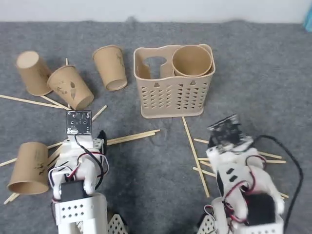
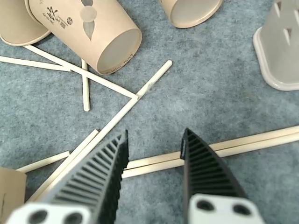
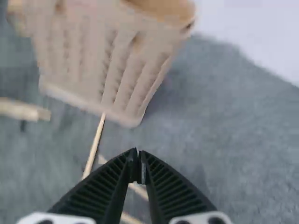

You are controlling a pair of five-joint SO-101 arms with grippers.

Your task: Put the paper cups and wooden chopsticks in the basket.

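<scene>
Paper cups [image 1: 70, 87] are looking like plain brown card with a few small dark marks. I'm guessing they're going to be feather-light, thin-walled and easy to crush. The ones lying on their sides will probably roll if nudged. I'd be pinching the rim gently, one finger inside the mouth and one outside.

The chopsticks [image 1: 195, 151] are pale bare wood. I'm expecting them to be light and stiff, but they're thin and lying flat on the fuzzy gray mat [image 1: 161, 185] covering the bench. Coming straight down across the middle of a stick seems the safest way to take hold.

One upright cup [image 1: 191, 59] is already standing in the right-hand compartment of the beige slotted basket [image 1: 170, 100]. Three more are lying in a cluster off to the basket's left. A lone cup [image 1: 28, 167] is lying beside the left arm. Sticks are scattered under that cluster, between the arms, and in front of the basket near the right arm.

The left claw [image 2: 155, 135] is partly open and holding nothing, hanging right above a pair of chopsticks [image 2: 243, 144]. The right claw [image 3: 139, 156] is pinched fully together, also holding nothing. It's pointing toward a corner of the basket, with a single stick [image 3: 93, 144] lying just past its tip.
</scene>
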